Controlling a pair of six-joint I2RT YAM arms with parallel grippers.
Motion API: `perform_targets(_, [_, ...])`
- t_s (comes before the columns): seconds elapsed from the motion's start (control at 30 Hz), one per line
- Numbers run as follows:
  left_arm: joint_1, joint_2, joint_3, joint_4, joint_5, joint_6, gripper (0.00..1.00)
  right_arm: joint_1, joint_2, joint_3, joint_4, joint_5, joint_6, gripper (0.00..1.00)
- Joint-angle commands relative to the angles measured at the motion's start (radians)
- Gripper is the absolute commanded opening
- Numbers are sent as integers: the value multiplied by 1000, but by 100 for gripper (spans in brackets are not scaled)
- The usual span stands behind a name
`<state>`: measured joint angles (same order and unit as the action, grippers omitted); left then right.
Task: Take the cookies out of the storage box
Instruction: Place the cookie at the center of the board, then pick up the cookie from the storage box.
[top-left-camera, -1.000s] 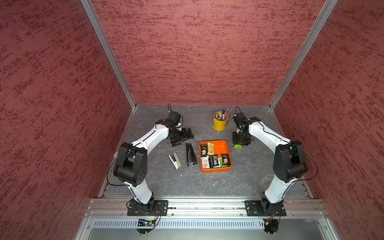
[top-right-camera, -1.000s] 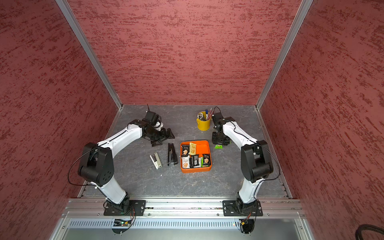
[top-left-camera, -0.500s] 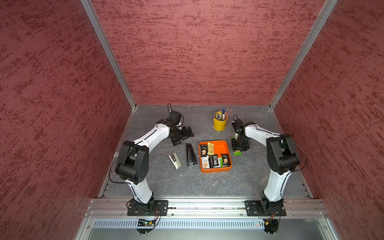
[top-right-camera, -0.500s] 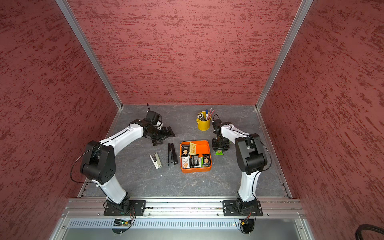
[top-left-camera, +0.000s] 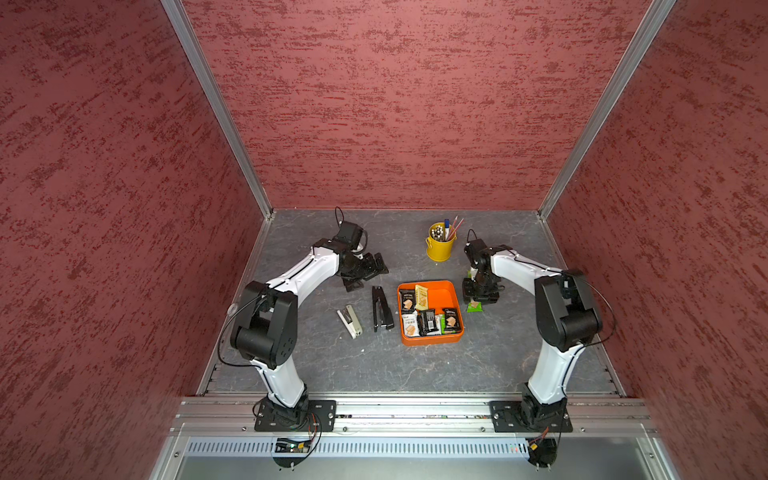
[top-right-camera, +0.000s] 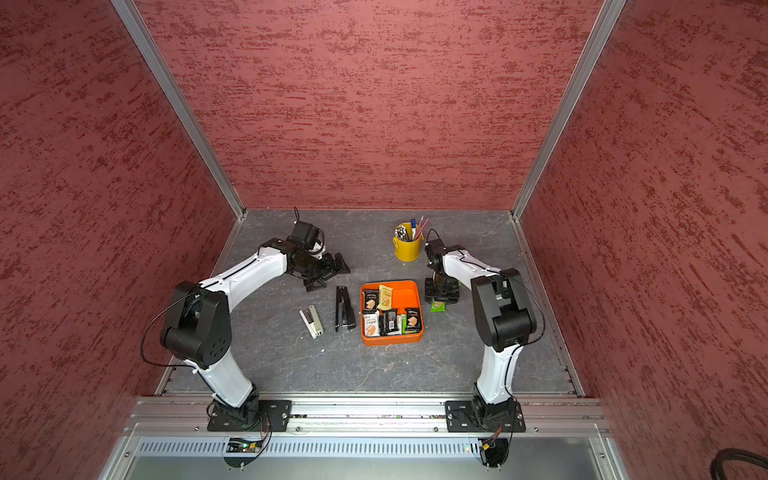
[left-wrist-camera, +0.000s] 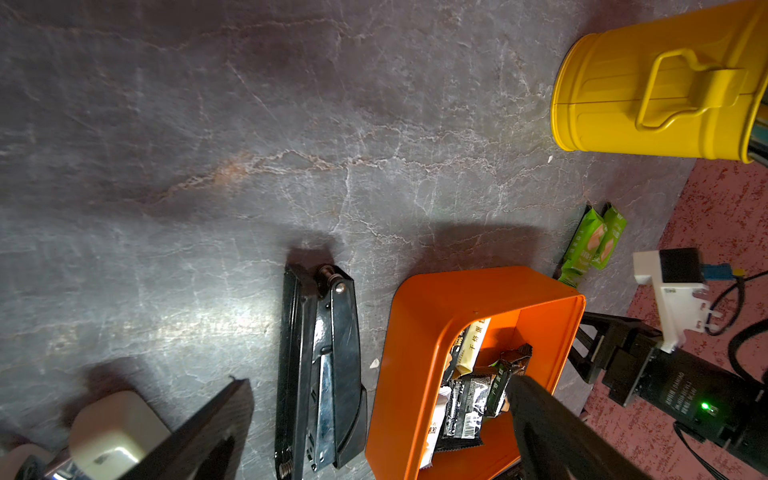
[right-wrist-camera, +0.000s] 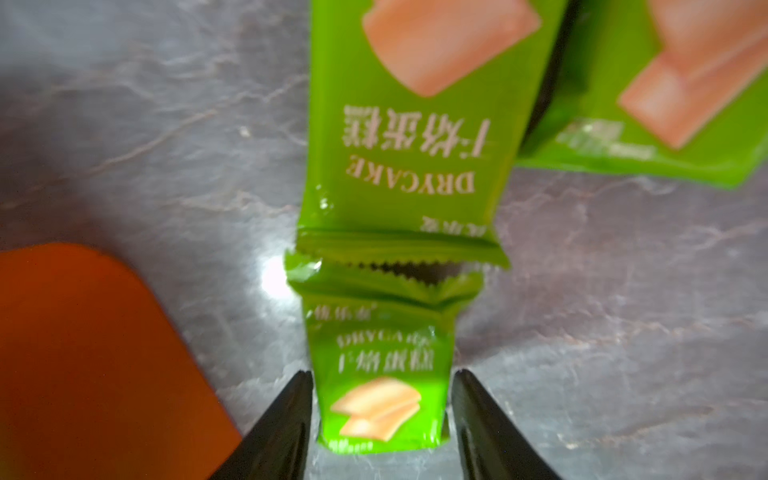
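Note:
The orange storage box sits mid-table with several cookies inside, black, white and green packets. My right gripper points down just right of the box. In the right wrist view it is open, and a green packet lies flat on the table between the fingers with a thin gap on each side. Two more green packets lie just beyond it. My left gripper hovers wide open and empty, behind and left of the box.
A yellow pen bucket stands behind the box. A black stapler and a beige stapler lie left of the box. Red walls close in the back and both sides.
The right arm came down, lowering its gripper with the green packet. Its jaws have widened off the packet, which now lies on the table. The left arm has not moved.

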<state>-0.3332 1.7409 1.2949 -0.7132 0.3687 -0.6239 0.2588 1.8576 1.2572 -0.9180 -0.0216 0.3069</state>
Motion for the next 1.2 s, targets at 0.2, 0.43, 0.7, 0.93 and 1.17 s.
perform_targets(0.2, [-4,-31,-28,-6,31,34,99,47,-226,-50,-36,-120,105,64])
perform_targets(0.43, [10,-63,-88,11,79,44,100,172,-374,-118,-27,-124,254,63])
perform_targets(0.7, [26,-116,-156,19,101,71,100,353,-422,-150,-10,-37,411,61])
perform_targets(0.93, [39,-154,-195,6,106,97,100,464,-301,-89,-21,55,493,61])
perform_targets(1.17, [70,-190,-237,7,109,108,100,494,-169,-14,-81,170,571,56])
